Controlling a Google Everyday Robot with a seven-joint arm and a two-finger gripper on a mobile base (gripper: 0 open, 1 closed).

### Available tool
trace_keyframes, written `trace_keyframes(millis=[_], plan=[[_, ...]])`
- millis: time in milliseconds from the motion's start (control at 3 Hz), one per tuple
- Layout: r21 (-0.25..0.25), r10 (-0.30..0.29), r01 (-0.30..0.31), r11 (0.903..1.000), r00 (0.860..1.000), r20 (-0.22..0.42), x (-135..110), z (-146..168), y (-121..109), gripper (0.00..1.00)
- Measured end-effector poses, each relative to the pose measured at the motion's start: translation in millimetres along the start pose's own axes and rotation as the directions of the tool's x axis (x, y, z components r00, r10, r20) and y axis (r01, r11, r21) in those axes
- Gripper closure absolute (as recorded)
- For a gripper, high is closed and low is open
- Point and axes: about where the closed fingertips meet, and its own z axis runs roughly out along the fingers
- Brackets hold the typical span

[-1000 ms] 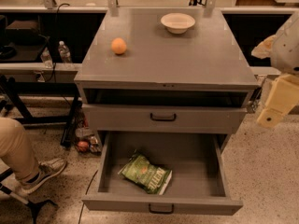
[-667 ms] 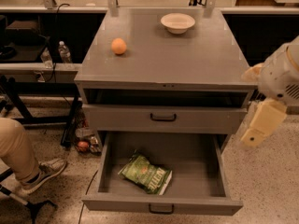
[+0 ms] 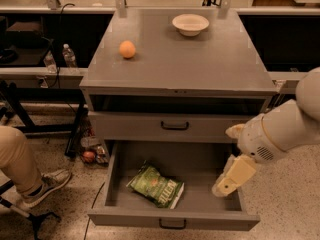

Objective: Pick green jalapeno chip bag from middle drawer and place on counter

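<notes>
The green jalapeno chip bag (image 3: pixel 156 185) lies flat in the left half of the open middle drawer (image 3: pixel 175 219), its white edge toward the front. My gripper (image 3: pixel 226 183) hangs over the drawer's right side, to the right of the bag and apart from it. The counter (image 3: pixel 180 59) is the flat grey top of the cabinet.
An orange fruit (image 3: pixel 127 49) sits on the counter's left part and a white bowl (image 3: pixel 190 24) at its back right. The shallower drawer (image 3: pixel 175 126) above is shut. A person's leg and shoe (image 3: pixel 30 176) are at the lower left. Bottles (image 3: pixel 69 56) stand at left.
My arm has moved down and to the left, bringing the gripper from beside the cabinet's right edge to over the open drawer's right side. The bag has not moved.
</notes>
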Motion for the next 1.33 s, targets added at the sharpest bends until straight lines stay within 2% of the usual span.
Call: trace_keyframes(millis=[333,667,1000,1333], plan=[[-0.037,0.055,-0.052,0.9979,0.996,0.071,1.3,51.6,12.8,0.0],[-0.038,0.054,-0.052,0.998,0.996,0.07,1.2,51.3,12.9,0.0],[-0.055,0.08,-0.076,0.9956,0.993,0.092,13.5,73.7,6.6,0.0],[-0.09,0.14,-0.128,0.9877,0.978,0.151,45.6,131.9,-10.2,0.0]])
